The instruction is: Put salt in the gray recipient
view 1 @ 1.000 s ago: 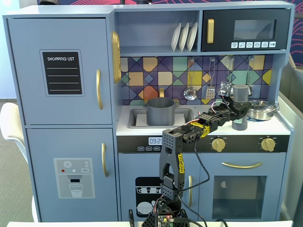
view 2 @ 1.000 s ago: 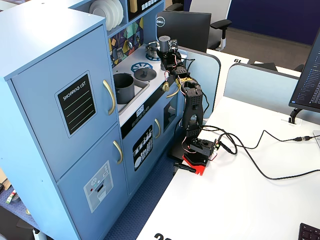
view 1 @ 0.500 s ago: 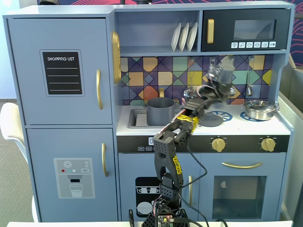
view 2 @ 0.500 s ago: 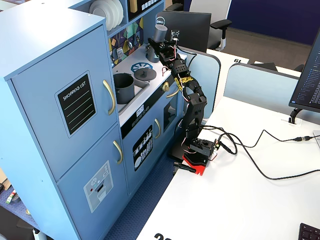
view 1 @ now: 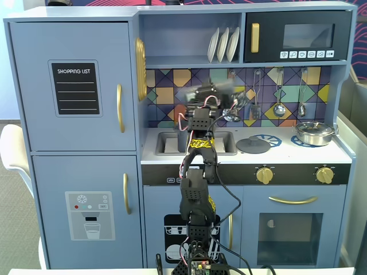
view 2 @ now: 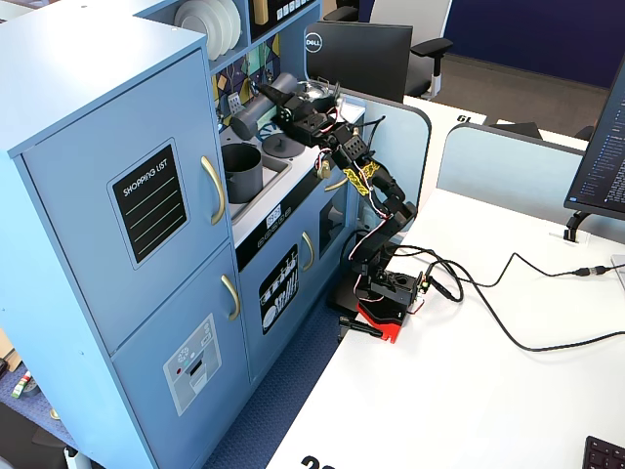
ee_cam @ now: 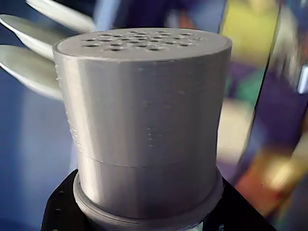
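- Both fixed views are evenly, brightly lit and sharp, with soft shadows.
- Motion blur smears the gripper [view 1: 202,91].
- Wrist view: salt shaker cap [ee_cam: 142,41] sharp, background blurred.

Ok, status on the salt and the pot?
Gripper shut on salt shaker, tilted above the gray pot in the sink. Nothing in the way.
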You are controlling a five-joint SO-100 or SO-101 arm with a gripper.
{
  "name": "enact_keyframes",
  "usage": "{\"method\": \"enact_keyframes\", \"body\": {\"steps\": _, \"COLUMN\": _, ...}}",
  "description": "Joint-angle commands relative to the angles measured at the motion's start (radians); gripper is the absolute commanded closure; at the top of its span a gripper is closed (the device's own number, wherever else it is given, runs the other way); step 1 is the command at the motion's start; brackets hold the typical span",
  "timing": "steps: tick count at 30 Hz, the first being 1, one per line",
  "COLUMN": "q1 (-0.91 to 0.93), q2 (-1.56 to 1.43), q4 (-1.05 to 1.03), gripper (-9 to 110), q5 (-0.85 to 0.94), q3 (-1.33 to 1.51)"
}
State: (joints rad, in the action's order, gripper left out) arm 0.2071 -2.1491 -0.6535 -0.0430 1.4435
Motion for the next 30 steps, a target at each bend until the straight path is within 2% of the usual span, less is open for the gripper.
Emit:
{"method": "enact_keyframes", "body": {"steps": 1, "q1": -0.138, "q2": -0.044, "q4": 0.009, "gripper": 101, "q5": -0.264, "q3": -0.063}}
{"method": "enact_keyframes", "body": {"steps": 8, "q1": -0.279, "q2": 0.029, "q4": 0.012, "gripper": 101, "q5": -0.548, "q3": -0.114}}
{"method": "enact_keyframes", "body": {"steps": 16, "q1": -0.268, "q2": 0.147, "q4": 0.075, "gripper": 101, "q5": -0.913, "q3": -0.15}}
{"method": "enact_keyframes", "body": {"steps": 24, "q1": -0.25, "q2": 0.224, "q4": 0.072, "gripper": 101, "q5": -1.035, "q3": -0.258}}
{"method": "enact_keyframes", "body": {"steps": 30, "q1": -0.19, "q2": 0.213, "q4": -0.097, "gripper": 101, "q5": -1.092, "q3": -0.21}}
